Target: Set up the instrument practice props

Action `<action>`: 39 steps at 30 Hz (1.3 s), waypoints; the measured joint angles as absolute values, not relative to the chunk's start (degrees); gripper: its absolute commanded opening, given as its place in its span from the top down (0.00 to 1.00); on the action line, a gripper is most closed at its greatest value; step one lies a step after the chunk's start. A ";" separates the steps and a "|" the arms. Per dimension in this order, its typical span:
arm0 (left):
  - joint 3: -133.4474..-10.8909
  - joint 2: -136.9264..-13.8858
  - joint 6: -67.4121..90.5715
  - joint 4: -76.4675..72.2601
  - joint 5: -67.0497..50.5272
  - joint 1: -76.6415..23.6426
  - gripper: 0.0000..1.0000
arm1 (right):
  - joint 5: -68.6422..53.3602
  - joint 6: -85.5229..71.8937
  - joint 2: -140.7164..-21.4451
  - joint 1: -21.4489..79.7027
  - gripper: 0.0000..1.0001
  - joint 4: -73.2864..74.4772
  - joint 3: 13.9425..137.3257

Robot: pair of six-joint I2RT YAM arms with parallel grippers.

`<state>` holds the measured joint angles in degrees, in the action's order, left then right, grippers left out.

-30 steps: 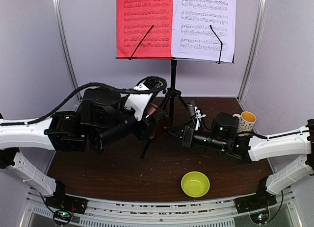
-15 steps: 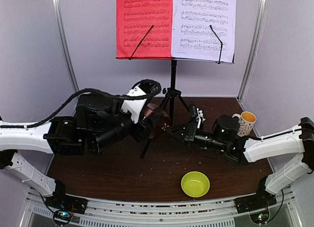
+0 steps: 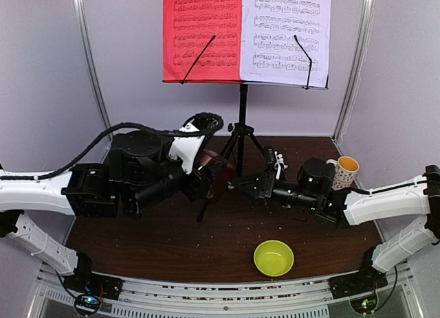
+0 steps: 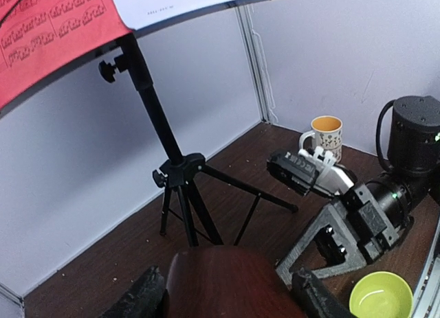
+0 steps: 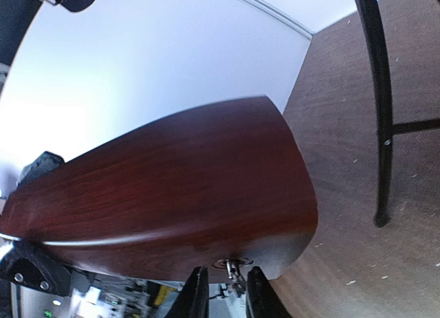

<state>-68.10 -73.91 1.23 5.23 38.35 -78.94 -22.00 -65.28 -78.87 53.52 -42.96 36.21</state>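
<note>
Brown wood of the metronome [image 4: 220, 277] sits clamped in the left hand [image 4: 227, 301], black fingers [image 4: 141, 297] pressed on both its sides at the bottom of the left wrist view. The right hand [image 5: 225, 294] meets its base with fingertips barely parted around a small metal peg [image 5: 234, 271], no pinch visible. Just behind, mid-frame from above, the stand [image 3: 241, 108] rises from the counter [image 3: 172, 242], carrying the red sheet [image 3: 201, 33] and white sheet [image 3: 285, 33] side by side at top; a mug [image 3: 345, 170] is at right, a bowl [image 3: 273, 257] at lower centre.
</note>
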 measured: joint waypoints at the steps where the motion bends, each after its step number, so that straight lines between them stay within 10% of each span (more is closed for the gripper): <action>1: -67.99 -74.06 2.74 5.80 37.95 -78.56 1.00 | -21.89 -62.72 -77.38 53.30 0.69 -39.99 36.29; 15: -62.02 -82.52 16.56 6.52 27.81 -73.43 1.00 | -16.56 -41.89 -61.04 52.97 0.02 -8.16 35.18; 28: -65.04 -94.85 19.97 5.69 18.92 -69.95 0.99 | -4.19 -32.67 -53.06 52.84 0.00 7.18 35.31; 39: -68.01 -97.62 19.68 5.58 13.34 -67.66 0.49 | -3.97 -30.20 -52.95 51.75 0.00 9.78 36.16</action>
<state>-68.01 -97.62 19.68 5.58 13.34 -67.66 -3.97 -30.20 -52.95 51.75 9.78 36.16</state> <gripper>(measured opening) 0.592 0.999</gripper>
